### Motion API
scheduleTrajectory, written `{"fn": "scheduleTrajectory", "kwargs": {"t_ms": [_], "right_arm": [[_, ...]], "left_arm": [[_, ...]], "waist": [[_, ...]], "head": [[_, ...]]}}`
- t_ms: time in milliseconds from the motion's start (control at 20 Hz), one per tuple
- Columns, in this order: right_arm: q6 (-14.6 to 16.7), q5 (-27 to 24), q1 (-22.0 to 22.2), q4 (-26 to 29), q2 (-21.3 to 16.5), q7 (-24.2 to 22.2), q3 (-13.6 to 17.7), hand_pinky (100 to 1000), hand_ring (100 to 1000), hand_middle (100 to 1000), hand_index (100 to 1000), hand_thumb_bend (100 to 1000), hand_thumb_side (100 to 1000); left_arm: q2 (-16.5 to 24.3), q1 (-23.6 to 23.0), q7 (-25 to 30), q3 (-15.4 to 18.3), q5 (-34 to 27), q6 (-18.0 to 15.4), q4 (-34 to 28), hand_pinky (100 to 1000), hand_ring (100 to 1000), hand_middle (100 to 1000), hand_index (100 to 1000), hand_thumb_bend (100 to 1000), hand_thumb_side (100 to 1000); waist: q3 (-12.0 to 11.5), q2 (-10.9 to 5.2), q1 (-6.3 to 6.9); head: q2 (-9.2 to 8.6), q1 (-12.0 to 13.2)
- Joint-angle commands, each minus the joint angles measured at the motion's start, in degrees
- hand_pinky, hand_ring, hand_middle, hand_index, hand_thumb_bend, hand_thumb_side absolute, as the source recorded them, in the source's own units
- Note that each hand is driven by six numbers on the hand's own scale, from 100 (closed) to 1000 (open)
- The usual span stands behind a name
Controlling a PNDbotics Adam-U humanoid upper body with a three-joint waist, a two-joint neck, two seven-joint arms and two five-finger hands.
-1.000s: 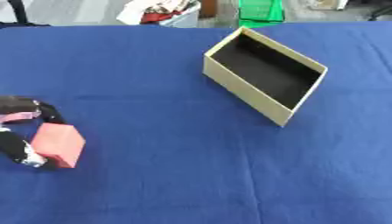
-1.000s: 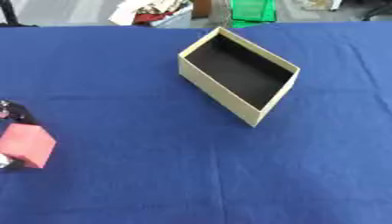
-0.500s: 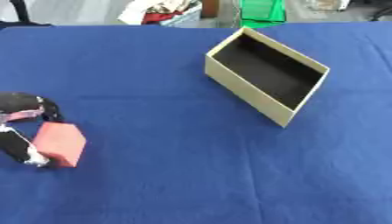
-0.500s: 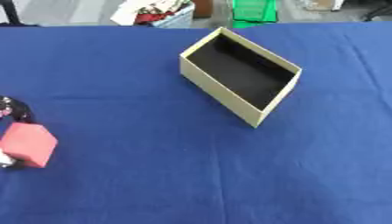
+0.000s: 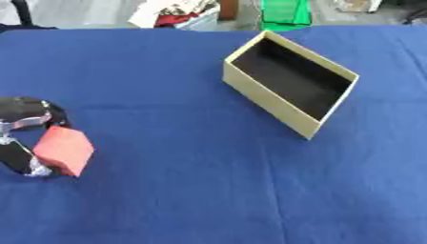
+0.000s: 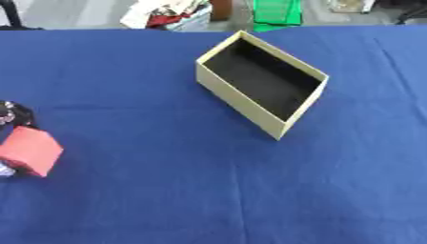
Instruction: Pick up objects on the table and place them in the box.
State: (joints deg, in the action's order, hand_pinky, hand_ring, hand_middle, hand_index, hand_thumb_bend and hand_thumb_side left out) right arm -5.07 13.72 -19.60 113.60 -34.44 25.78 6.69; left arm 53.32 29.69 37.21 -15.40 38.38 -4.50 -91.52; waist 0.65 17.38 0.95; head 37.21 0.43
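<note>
At the blue tabletop's [image 5: 192, 190] left edge, the left hand [image 5: 23, 138] curls its fingers [image 5: 33, 167] around a red cube-shaped block [image 5: 63, 150], well apart from the open beige cardboard box [image 5: 288, 83].

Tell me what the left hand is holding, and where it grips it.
The left hand holds a red block, fingers curled round its left side, at the table's left edge. The box is empty.
</note>
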Motion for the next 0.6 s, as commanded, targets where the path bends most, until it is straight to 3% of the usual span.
{"fn": "scheduleTrajectory", "kwargs": {"t_ms": [50,200,600], "right_arm": [[0.1,-0.2,-0.3,0.3,-1.0,0.2,0.7,812,786,778,826,100,953],[0.1,-0.1,-0.3,0.3,-1.0,0.2,0.7,812,786,778,826,100,955],[0.2,-0.1,-0.3,0.3,-1.2,0.2,0.8,813,786,778,826,100,951]], "left_arm": [[1.7,0.7,-0.4,1.8,-0.5,1.0,-1.6,733,696,705,740,429,174],[1.5,1.3,-0.4,2.3,-1.4,1.6,-2.5,724,686,697,736,399,112],[0.0,4.7,-0.6,3.3,-3.5,3.3,-3.8,694,645,654,703,334,108]], "waist": [[-0.2,-1.05,0.07],[-0.2,-1.16,0.07],[-0.2,-1.42,0.13]], "head": [[-0.38,-0.2],[-0.35,-0.4],[-0.23,-0.9]]}}
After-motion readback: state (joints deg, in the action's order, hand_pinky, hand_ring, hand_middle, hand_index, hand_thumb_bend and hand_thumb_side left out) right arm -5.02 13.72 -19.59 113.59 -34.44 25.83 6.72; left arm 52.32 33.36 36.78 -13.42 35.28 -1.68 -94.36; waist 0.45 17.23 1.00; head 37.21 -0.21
